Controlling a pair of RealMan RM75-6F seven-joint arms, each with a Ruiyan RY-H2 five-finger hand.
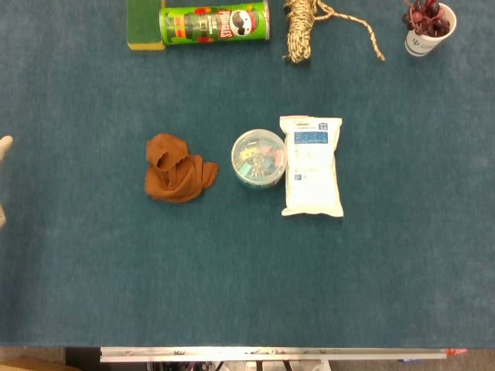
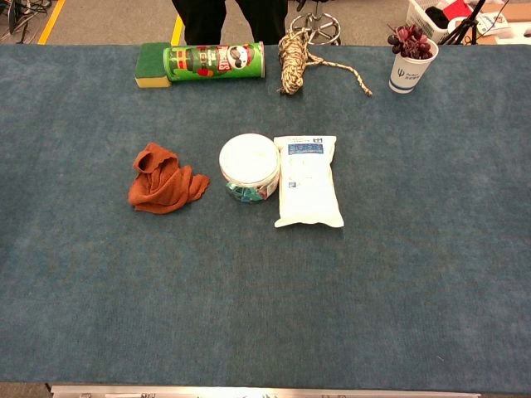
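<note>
We see only pale fingertips of the left hand at the left edge of the head view, so we cannot tell how its fingers lie or whether it holds anything. Nearest to it, though well apart, lies the crumpled rust-brown cloth on the blue felt table. Just right of the cloth stands a round clear plastic tub, touching a white flat pouch.

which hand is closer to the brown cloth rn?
Left. Only fingertips of the left hand show, at the head view's left edge, left of the brown cloth with bare table between them. The right hand appears in neither view.
</note>
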